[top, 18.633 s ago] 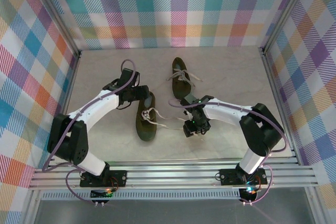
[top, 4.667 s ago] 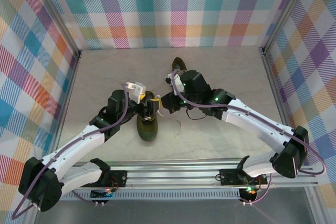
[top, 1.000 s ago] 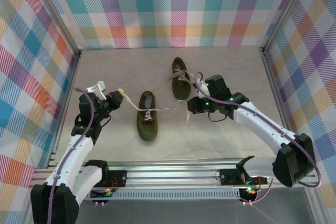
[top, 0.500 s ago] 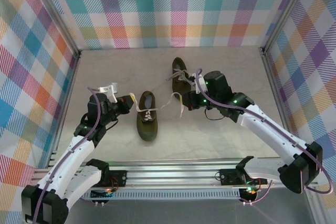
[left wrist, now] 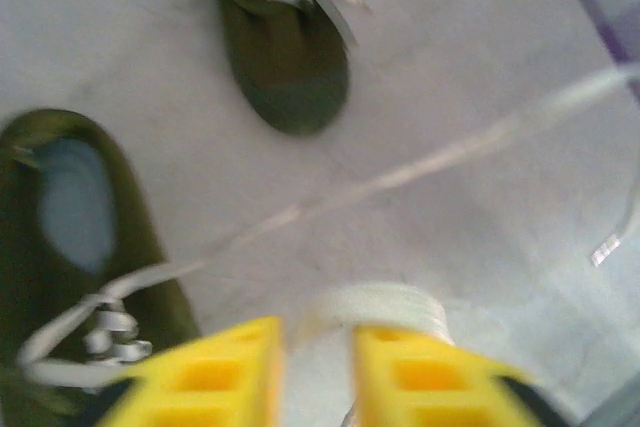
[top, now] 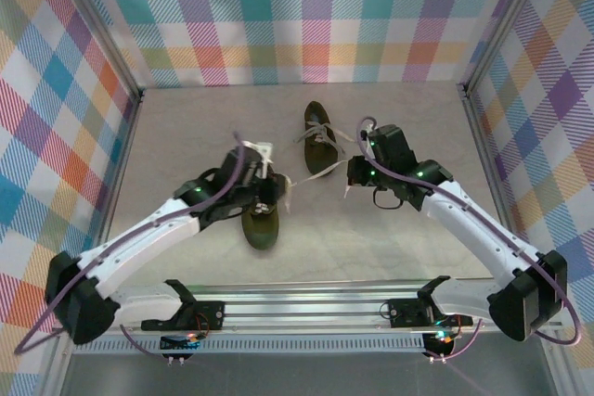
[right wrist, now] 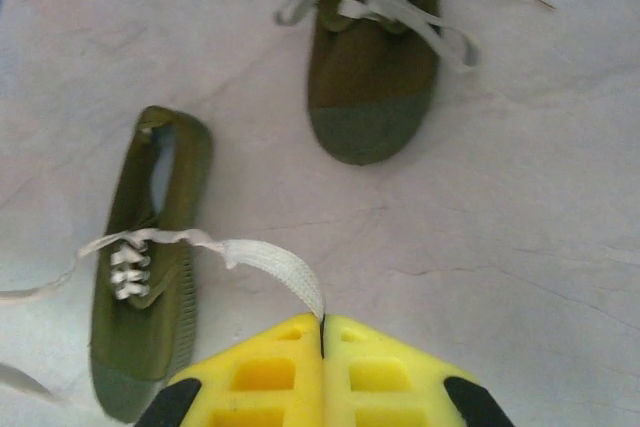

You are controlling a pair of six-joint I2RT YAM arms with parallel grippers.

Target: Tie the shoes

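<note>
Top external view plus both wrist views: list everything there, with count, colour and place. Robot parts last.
dark olive-green low-top shoes: two, olive; near shoe mid-table, far shoe farther back, apart.
cream-white laces: one set per shoe, cream; near shoe's lace stretched to the right gripper, far shoe's spread over it.
marbled tabletop: one, pale beige; under everything.
plaid wall panels: three, pastel multicolour; left, back, right.
aluminium rails: three, silver; near edge, left and right sides.
arms: two, white and black; left arm and right arm reaching inward.
left gripper: one, yellow fingers, jaws apart, at the near shoe.
right gripper: one, yellow fingers, shut on the near shoe's lace.
</note>
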